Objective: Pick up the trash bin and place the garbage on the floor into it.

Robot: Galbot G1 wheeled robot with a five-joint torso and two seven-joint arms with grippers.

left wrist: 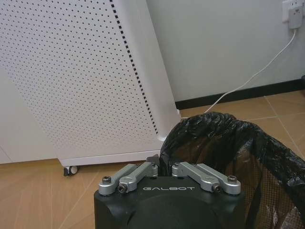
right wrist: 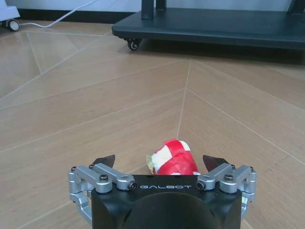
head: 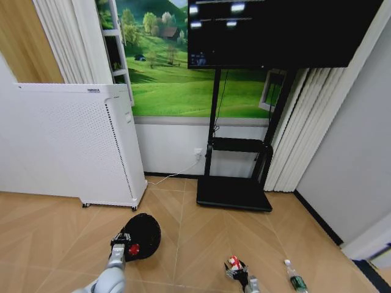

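Progress: your left gripper (left wrist: 165, 168) is clamped on the trash bin (head: 140, 236) rim (red wad inside); right gripper (right wrist: 162, 163), jaws apart, straddles the wrapper (right wrist: 173, 158) on the floor (head: 55, 226); bottle (head: 295, 278) remains.

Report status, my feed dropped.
Left gripper shut on trash bin rim. Right gripper open around red-and-white wrapper on floor. Bottle lies farther right.

Head view high, facing forward and down over floor (head: 201, 244), wrist views low and close, both sharing that floor.
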